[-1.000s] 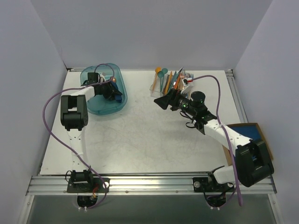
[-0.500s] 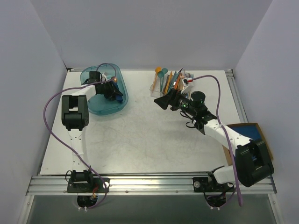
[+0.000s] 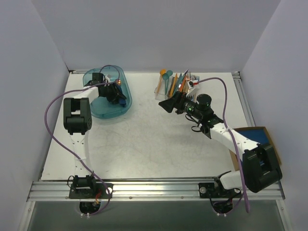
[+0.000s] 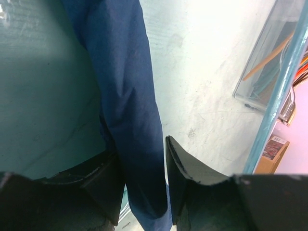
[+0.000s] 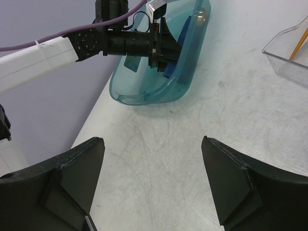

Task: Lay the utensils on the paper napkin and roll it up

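left wrist view: the left claw (image 4: 140, 149) reached down into a teal plastic bin (image 4: 281, 91). the paper napkin (image 4: 120, 72), rolled into a long dark blue tube, lay on the bin's floor. it ran from between the claw's two black fingers (image 4: 187, 183) straight out ahead of them. the fingers stood partly apart, one against each side of the roll. it could not be told whether they squeezed it or only flanked it. no cutlery showed at the visible part of the roll.

right wrist view: the right claw (image 5: 153, 142) hung over the white table (image 5: 231, 96) with its fingers spread wide and nothing between them. ahead of it and to its left sat the teal bin, with the left claw inside and the blue roll at that claw's tip. a clear tray (image 5: 288, 53) sat ahead and to its right.

top external view: the clear tray was just beyond the right claw and held upright teal, blue and orange cutlery (image 3: 174, 83). the two claws were well apart.
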Motion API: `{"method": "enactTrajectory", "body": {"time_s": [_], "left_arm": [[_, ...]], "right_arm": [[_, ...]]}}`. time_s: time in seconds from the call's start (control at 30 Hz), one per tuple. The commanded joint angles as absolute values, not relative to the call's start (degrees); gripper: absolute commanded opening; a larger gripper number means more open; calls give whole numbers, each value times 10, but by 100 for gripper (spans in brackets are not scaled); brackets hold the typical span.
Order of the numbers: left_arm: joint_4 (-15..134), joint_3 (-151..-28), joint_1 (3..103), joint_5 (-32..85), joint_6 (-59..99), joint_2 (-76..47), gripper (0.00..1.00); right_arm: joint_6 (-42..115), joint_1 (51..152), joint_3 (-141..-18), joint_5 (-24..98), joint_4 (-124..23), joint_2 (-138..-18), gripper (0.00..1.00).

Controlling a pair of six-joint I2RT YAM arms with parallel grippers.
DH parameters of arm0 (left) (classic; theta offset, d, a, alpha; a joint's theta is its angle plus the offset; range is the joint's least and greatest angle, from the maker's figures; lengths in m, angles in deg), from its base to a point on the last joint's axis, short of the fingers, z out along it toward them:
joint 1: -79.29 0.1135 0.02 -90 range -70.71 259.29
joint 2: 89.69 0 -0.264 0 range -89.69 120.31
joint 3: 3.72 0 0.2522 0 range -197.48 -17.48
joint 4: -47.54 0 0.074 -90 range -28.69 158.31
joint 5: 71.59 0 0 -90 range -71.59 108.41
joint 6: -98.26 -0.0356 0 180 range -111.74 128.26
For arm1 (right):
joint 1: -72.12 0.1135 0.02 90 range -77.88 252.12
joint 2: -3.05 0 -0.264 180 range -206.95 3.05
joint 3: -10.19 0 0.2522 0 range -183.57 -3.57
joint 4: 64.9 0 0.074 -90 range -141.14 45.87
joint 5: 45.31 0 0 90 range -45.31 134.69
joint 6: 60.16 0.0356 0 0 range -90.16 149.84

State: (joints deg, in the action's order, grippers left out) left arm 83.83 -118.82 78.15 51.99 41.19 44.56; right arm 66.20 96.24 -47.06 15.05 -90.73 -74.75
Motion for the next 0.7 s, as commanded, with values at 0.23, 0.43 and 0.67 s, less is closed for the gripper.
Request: {"method": "enactTrajectory", "body": {"time_s": [0.23,0.43,0.67], "left_arm": [[917,-1186,780,462,379,465,44],[889,-1159,765,493,381,463,32],[790,-1071,742,514,417,435,31]], "right_arm": [[632,1000,-522,193,-854,-789,84],[611,1048,-598,250,-773,-854,84],[611,1084,-733,300,-708,-1014,82]]}}
